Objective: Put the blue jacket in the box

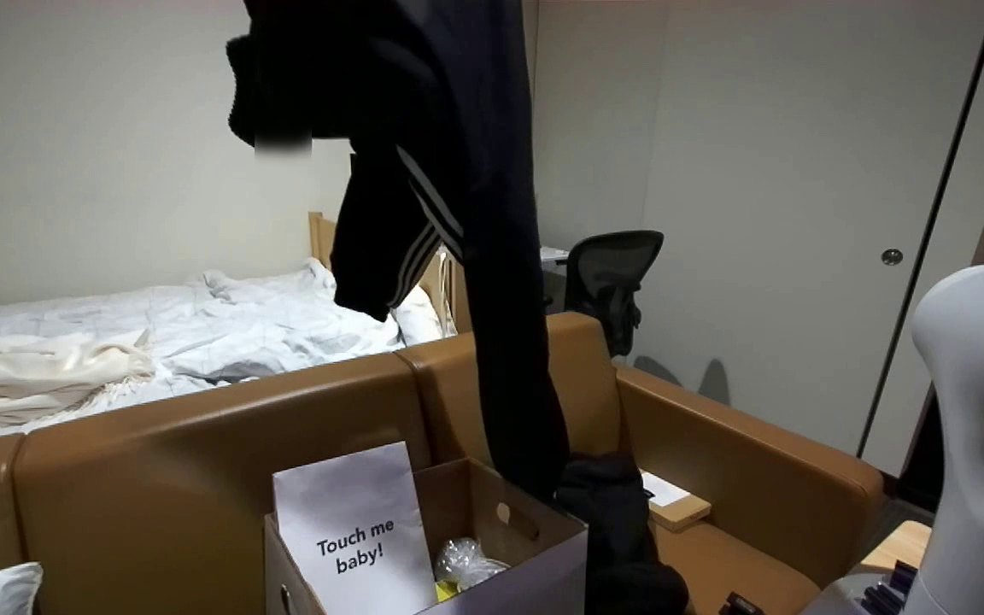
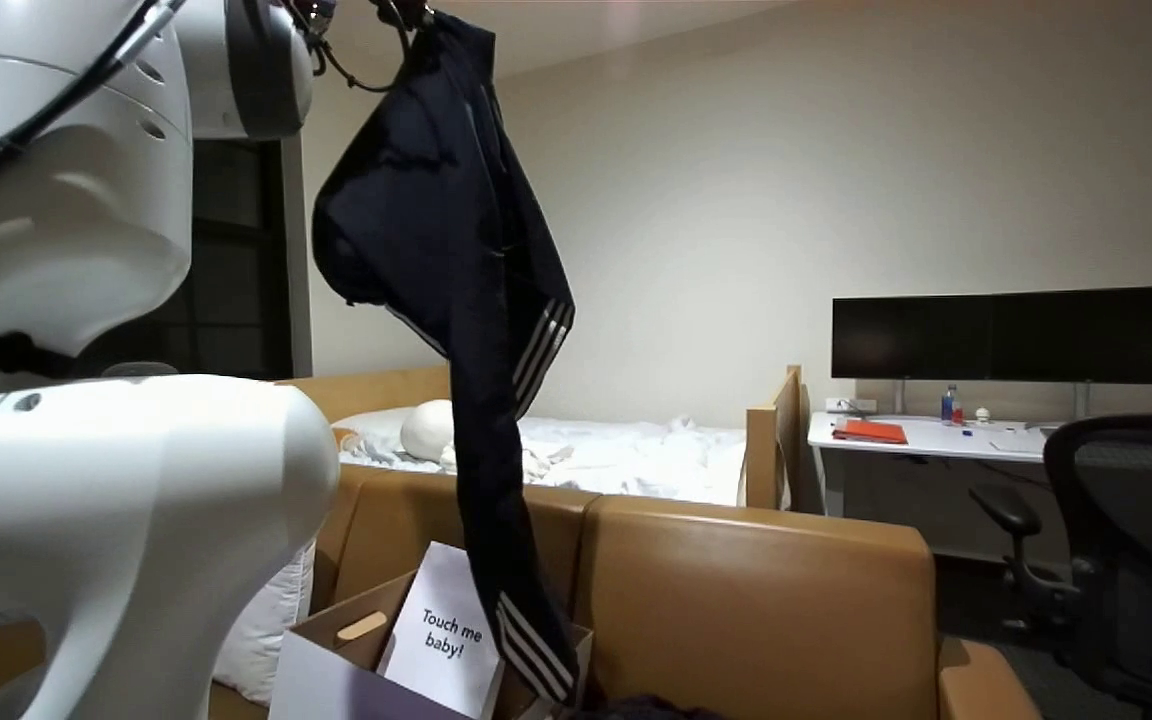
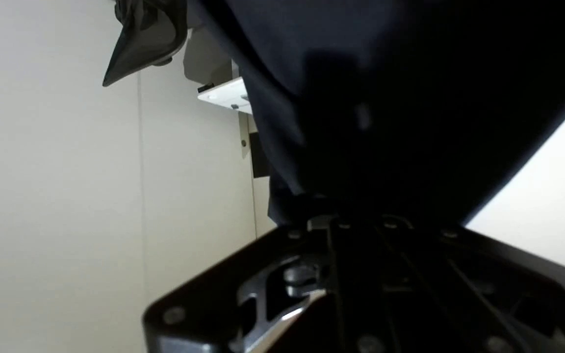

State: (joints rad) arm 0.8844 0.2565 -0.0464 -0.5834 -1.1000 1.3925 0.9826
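Brown sofa (image 1: 202, 478) runs across the lower part of both exterior views. Bed (image 2: 762, 458) behind it, wooden ends, rumpled white bedding (image 1: 261, 320). White robot arm (image 2: 156, 490) at the edge of both exterior views.

Blue jacket (image 2: 466, 260), navy so dark it looks nearly black, hangs limp in the air, stretched long. Pale stripes along the sleeves. Lowest sleeve end comes down just beside the rim of the box (image 1: 547, 581), near the dark cloth heap (image 1: 607, 521); touching either or not, cannot tell.

Black chair (image 1: 612, 273) beyond the sofa. Box is open-topped, brown inside, paler outside; base out of frame. Heap lies next to it.

Gripper (image 3: 356, 223) closed, pinching the jacket by its upper end; dark fabric fills much of the wrist view past the fingers.

White card (image 1: 347, 538) leans tilted in the box, rising above the rim. Black print, two lines, readable in both exterior views: "Touch me baby!"

Flat tan carton (image 1: 680, 514) on the sofa seat, white label on top, any print too small to read. Inside the box, crumpled clear plastic (image 1: 462, 559) with a yellow scrap (image 1: 446, 591) beside it.
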